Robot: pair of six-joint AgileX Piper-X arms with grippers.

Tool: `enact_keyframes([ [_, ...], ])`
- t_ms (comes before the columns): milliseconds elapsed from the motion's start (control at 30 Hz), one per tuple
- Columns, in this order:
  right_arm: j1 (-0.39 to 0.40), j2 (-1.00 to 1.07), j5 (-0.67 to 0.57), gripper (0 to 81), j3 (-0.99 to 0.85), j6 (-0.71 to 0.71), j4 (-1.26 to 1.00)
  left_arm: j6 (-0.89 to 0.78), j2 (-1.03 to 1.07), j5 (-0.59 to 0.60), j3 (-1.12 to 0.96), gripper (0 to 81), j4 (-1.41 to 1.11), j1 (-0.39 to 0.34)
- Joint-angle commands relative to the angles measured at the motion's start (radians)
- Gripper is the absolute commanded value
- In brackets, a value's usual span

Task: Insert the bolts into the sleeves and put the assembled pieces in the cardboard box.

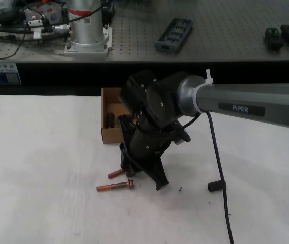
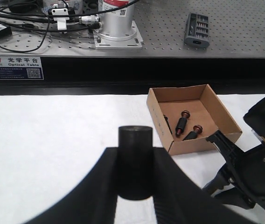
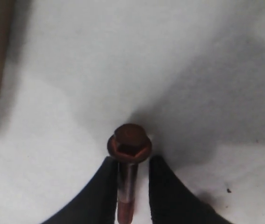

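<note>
My left gripper (image 2: 135, 186) is shut on a black sleeve (image 2: 135, 140), held upright above the white cloth. The cardboard box (image 2: 226, 119) lies ahead of it with assembled pieces (image 2: 181, 122) inside. My right gripper (image 3: 130, 161) is down at the cloth just in front of the box (image 1: 105, 133). Its fingers (image 3: 102, 186) close in on the shank of a copper bolt (image 3: 129, 145), whose head points away from the wrist. In the high view that bolt (image 1: 116, 174) pokes out beside the right gripper (image 1: 143, 173). A second bolt (image 1: 115, 186) lies loose next to it.
Another black sleeve (image 1: 214, 186) lies on the cloth to the right, next to the right arm's hanging cable (image 1: 218, 162). Behind the cloth runs a perforated metal bench (image 1: 226, 30) with a metal post (image 1: 86, 30), cables and a bit holder (image 1: 174, 34).
</note>
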Motion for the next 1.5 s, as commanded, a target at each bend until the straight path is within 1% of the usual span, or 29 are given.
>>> enact_keyframes([
  [0, -0.005, 0.002, -0.008, 14.0, 0.007, 0.004, 0.006, 0.015, -0.009, -0.004, -0.003, 5.6, -0.013, 0.003],
  [200, -0.005, 0.002, -0.016, 6.2, 0.007, 0.004, 0.006, 0.015, -0.009, -0.004, -0.003, 5.6, -0.013, 0.003],
  [300, -0.010, 0.002, -0.049, 5.7, 0.007, -0.036, 0.006, 0.015, -0.009, -0.004, -0.003, 5.6, -0.013, 0.003],
  [400, -0.027, -0.001, -0.087, 5.7, 0.007, -0.250, 0.015, 0.015, -0.009, -0.004, -0.003, 5.6, -0.013, 0.003],
  [500, -0.055, -0.013, -0.117, 5.7, 0.007, -0.433, 0.067, 0.015, -0.009, -0.004, -0.003, 5.6, -0.013, 0.003],
  [567, -0.081, -0.032, -0.116, 5.7, 0.007, -0.598, 0.115, 0.015, -0.009, -0.004, -0.003, 5.6, -0.013, 0.003],
  [700, -0.141, -0.081, -0.077, 5.7, 0.007, -0.934, 0.192, 0.015, -0.009, -0.004, -0.001, 5.6, -0.013, 0.003],
  [833, -0.207, -0.141, -0.079, 5.7, 0.007, -1.097, 0.188, 0.009, -0.006, 0.008, 0.004, 5.6, -0.005, 0.003],
  [867, -0.224, -0.154, -0.082, 5.7, 0.007, -1.127, 0.185, 0.001, -0.006, 0.021, 0.009, 5.6, -0.005, 0.003],
  [933, -0.248, -0.187, -0.095, 5.7, 0.007, -1.224, 0.195, -0.020, -0.001, 0.084, 0.036, 5.6, -0.008, 0.003],
  [1067, -0.264, -0.256, -0.108, 5.7, 0.007, -1.446, 0.272, -0.075, 0.047, 0.269, 0.128, 5.6, -0.047, -0.012],
  [1133, -0.264, -0.291, -0.108, 5.7, 0.007, -1.529, 0.298, -0.110, 0.089, 0.325, 0.177, 5.6, -0.107, -0.042],
  [1200, -0.262, -0.330, -0.142, 5.7, 0.007, -1.583, 0.301, -0.121, 0.132, 0.342, 0.215, 5.6, -0.194, -0.083],
  [1267, -0.261, -0.371, -0.199, 5.7, 0.007, -1.596, 0.289, -0.121, 0.183, 0.342, 0.233, 5.6, -0.307, -0.140],
  [1367, -0.261, -0.434, -0.252, 5.7, 0.012, -1.611, 0.256, -0.121, 0.279, 0.317, 0.235, 5.6, -0.445, -0.226],
  [1467, -0.261, -0.501, -0.269, 5.7, 0.020, -1.655, 0.224, -0.123, 0.373, 0.309, 0.235, 5.6, -0.546, -0.295],
])
